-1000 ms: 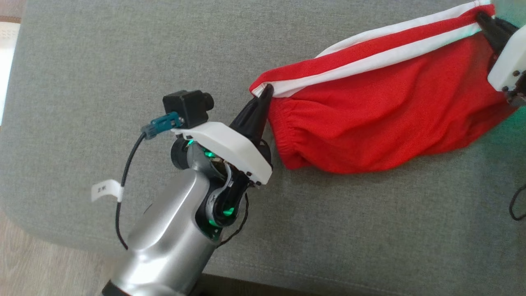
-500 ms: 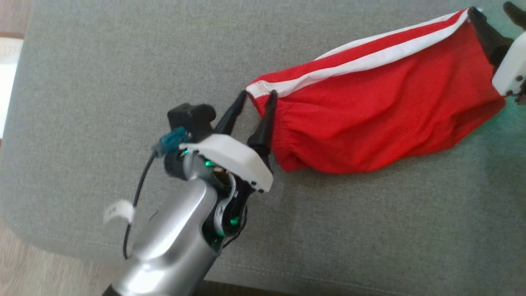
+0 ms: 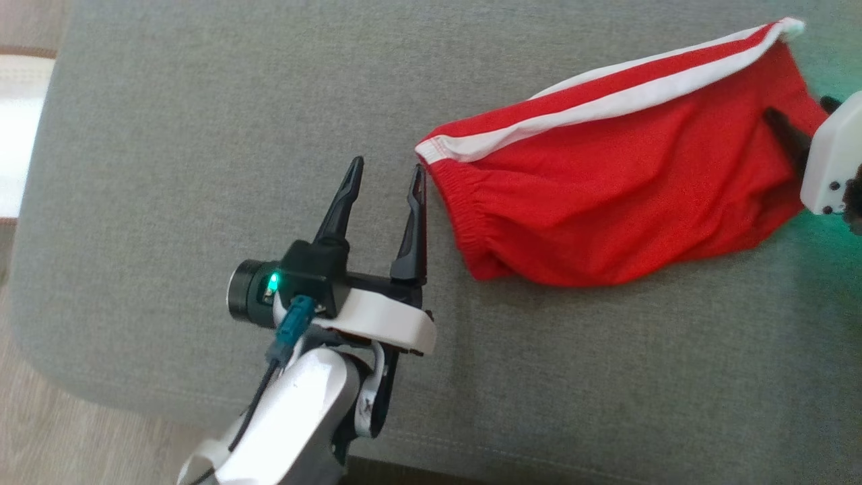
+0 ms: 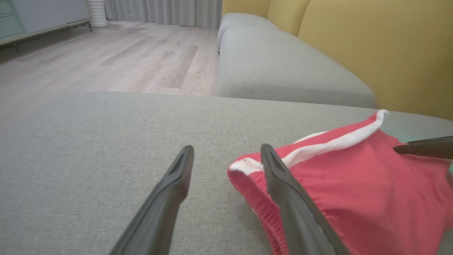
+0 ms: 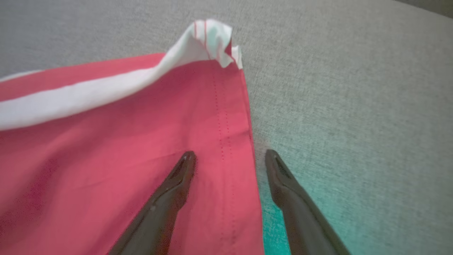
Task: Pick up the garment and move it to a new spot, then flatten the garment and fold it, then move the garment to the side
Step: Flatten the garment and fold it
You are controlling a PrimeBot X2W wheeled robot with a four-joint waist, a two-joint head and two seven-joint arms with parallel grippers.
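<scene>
Quick count for you: one garment (image 3: 626, 202), with two white stripes (image 3: 606, 104) on it. Two grippers, left gripper (image 3: 388, 166) and right gripper (image 5: 229, 155), two dark fingers (image 4: 170, 198) apiece, so four. Three grey seat cushions (image 4: 88, 148) in the left wrist view.

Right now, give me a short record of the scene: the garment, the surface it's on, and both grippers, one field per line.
Garment: red shorts with white stripes, lying wrinkled, not yet flattened
Surface: grey sofa cushion
Left gripper: open, beside the elastic waistband end, holding nothing
Right gripper: open, over the hem edge, one finger above cloth, the other above cushion
</scene>
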